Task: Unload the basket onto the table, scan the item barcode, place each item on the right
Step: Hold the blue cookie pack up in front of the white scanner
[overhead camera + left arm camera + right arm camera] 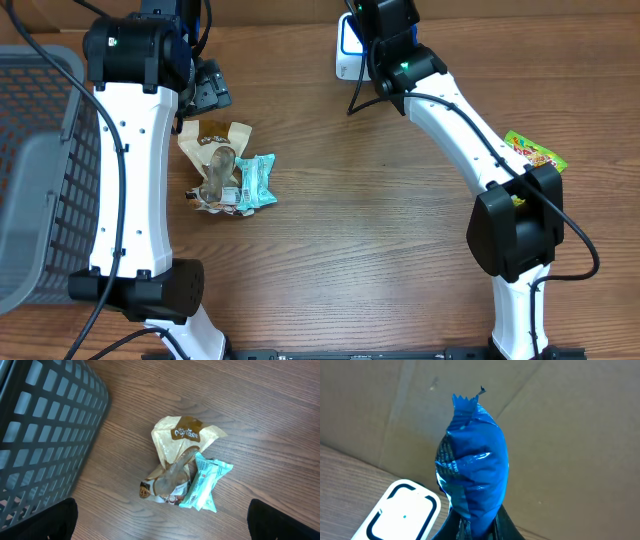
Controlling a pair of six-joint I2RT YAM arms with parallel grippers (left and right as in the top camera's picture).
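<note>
— Two tools at this bench (pixel 380 230); how does each stand?
— The right tool (pixel 472 529) is clamped on the lower end of a blue packet (pixel 475 465). The packet stands upright from its fingers, serrated edge uppermost. The left tool (pixel 167 522) has its fingers wide apart with nothing between them. Only their dark tips show, at the bottom corners of the left wrist view.
— Where is the packet relative to the scanner?
— At the far edge of the bench. The scanner (pixel 402 515) is a white block with a blue outline on its face. In the right wrist view it sits just beside and below the packet; whether they touch I cannot tell. Brown cardboard (pixel 570 435) rises behind both. Dark print runs down the packet's left side, too blurred to read.
— What lies under the left tool?
— A small heap of snacks, all touching. A tan packet (pixel 182 435) has a brown label, and a teal packet (pixel 207 482) lies across its right side. A crumpled wrapper (pixel 167 485) sits between them. A dark mesh basket (pixel 45 425) stands near the heap, on the bench's left.
— Anything else?
— A green packet (pixel 533 152) lies alone on the right side of the bench. It is beside the right arm and well apart from the heap.
</note>
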